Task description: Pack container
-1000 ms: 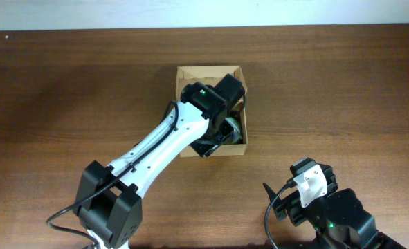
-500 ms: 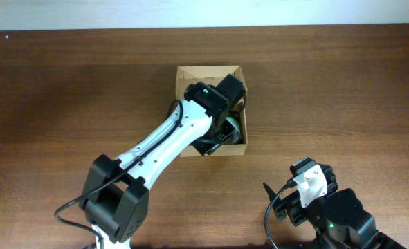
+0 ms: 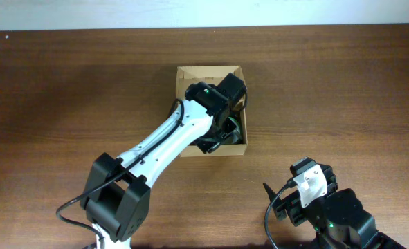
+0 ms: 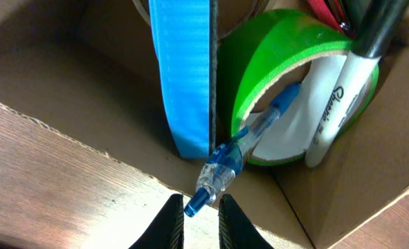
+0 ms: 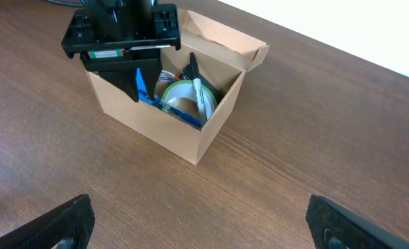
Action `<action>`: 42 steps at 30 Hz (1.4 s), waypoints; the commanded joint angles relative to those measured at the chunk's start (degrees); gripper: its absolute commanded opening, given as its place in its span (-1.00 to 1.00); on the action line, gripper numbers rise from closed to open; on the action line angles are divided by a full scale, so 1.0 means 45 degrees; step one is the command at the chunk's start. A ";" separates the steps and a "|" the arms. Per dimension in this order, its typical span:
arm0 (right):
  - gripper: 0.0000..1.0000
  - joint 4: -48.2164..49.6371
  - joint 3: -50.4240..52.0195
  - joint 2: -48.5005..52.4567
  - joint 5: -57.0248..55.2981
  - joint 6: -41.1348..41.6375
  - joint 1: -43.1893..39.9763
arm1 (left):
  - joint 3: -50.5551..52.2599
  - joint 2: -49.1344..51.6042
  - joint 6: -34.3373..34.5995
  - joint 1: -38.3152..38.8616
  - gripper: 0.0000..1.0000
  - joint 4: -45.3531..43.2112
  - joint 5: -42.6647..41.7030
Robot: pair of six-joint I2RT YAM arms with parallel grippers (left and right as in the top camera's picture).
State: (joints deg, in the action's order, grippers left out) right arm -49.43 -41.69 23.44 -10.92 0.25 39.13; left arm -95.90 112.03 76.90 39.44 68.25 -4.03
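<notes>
Over container (image 4: pixel 52 83), left fingers (image 4: pixel 171 221) narrow around pen end (image 4: pixel 216 169)

The container (image 4: pixel 86 83) is plain tan cardboard, matt, with a rough corrugated cut edge along its rim. Outside it, the tabletop (image 3: pixel 66 90) is dark wood grain with a low sheen. Inside the container, the green tape roll (image 4: pixel 280 48) looks glossy. The pen (image 4: pixel 249 135) is clear and blue plastic, the marker (image 4: pixel 342 97) has a smooth pale plastic barrel, and the blue strip (image 4: pixel 183 69) is textured.
</notes>
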 commanded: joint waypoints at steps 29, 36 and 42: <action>0.98 0.0034 0.0063 -0.0068 -0.0015 0.0151 -0.0058 | -0.0233 0.0092 -0.1268 -0.0204 -0.96 -0.0452 0.0520; 0.98 0.0034 0.0063 -0.0068 -0.0015 0.0151 -0.0058 | -0.0607 0.0092 -0.3123 -0.0180 -0.96 -0.1064 0.0185; 0.98 0.0034 0.0063 -0.0068 -0.0015 0.0151 -0.0058 | -0.0631 0.0092 -0.3123 -0.0073 -0.96 -0.0826 -0.0767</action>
State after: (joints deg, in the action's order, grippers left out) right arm -49.43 -41.69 23.44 -10.90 0.21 39.13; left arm -97.51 112.03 64.82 38.50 63.81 -4.23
